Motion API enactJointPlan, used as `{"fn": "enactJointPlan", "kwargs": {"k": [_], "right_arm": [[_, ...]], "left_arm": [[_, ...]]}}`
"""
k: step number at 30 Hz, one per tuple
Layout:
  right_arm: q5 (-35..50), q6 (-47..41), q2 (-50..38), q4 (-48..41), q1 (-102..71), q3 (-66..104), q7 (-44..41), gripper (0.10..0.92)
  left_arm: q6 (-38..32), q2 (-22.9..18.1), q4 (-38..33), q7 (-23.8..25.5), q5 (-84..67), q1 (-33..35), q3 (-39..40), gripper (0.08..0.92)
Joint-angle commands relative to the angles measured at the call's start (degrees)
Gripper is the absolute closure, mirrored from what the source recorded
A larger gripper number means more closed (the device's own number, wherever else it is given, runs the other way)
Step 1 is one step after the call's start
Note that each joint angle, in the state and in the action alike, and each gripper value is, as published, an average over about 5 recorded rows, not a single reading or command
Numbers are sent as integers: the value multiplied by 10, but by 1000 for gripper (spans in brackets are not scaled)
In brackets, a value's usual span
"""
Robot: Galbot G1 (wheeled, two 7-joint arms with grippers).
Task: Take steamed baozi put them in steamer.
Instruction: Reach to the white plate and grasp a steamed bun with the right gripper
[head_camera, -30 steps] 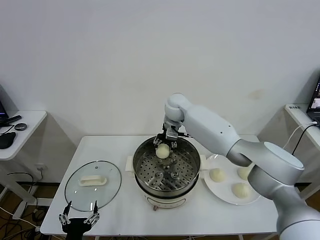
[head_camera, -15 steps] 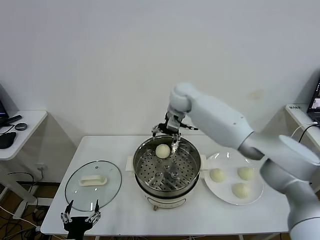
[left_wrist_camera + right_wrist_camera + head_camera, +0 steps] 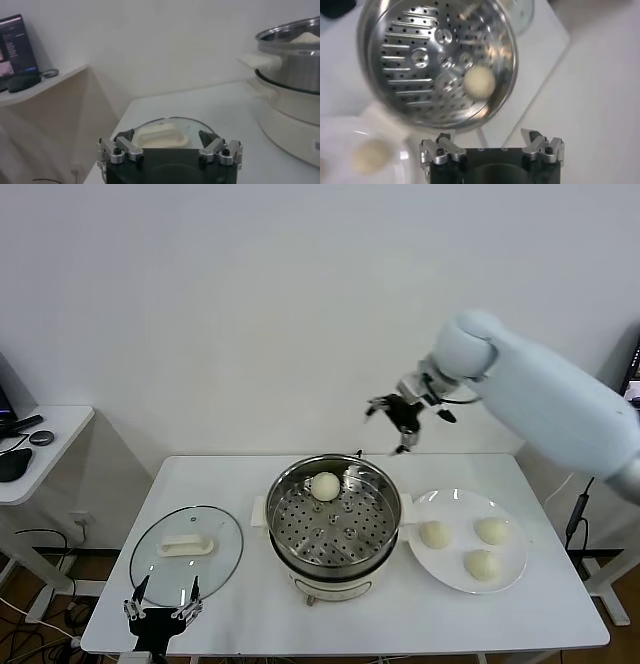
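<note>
The shiny steel steamer [image 3: 335, 529] stands mid-table on its white base. One cream-white baozi [image 3: 325, 486] lies on the perforated tray at the far side; the right wrist view shows that bun [image 3: 479, 82] inside the steamer [image 3: 400, 30]. Three more baozi [image 3: 434, 534] [image 3: 490, 530] [image 3: 481, 564] rest on a white plate [image 3: 510, 579] to the right. My right gripper [image 3: 405, 416] hangs open and empty high above the table, behind and right of the steamer. My left gripper [image 3: 160, 616] stays open and empty at the table's front left edge.
A round glass lid [image 3: 186, 546] with a white handle lies flat left of the steamer, just beyond the left gripper, and shows as the lid [image 3: 160, 134] in the left wrist view. A side table [image 3: 30, 449] with dark items stands far left.
The right gripper has let go of the baozi in the steamer, then risen and swung up and to the right, away from the pot. The left arm has not moved.
</note>
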Motion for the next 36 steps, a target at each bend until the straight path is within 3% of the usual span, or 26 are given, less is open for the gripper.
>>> {"fn": "enactJointPlan", "kwargs": {"k": [1, 15, 36], "right_arm": [[9, -167, -102, 57, -72, 12, 0, 203], [-176, -99, 3, -53, -252, 97, 11, 203], [-193, -77, 58, -136, -261, 111, 39, 203]], "left_arm": [[0, 6, 1, 0, -5, -4, -1, 177], [0, 5, 4, 6, -7, 2, -11, 177], [-1, 9, 13, 6, -7, -3, -12, 177]]}}
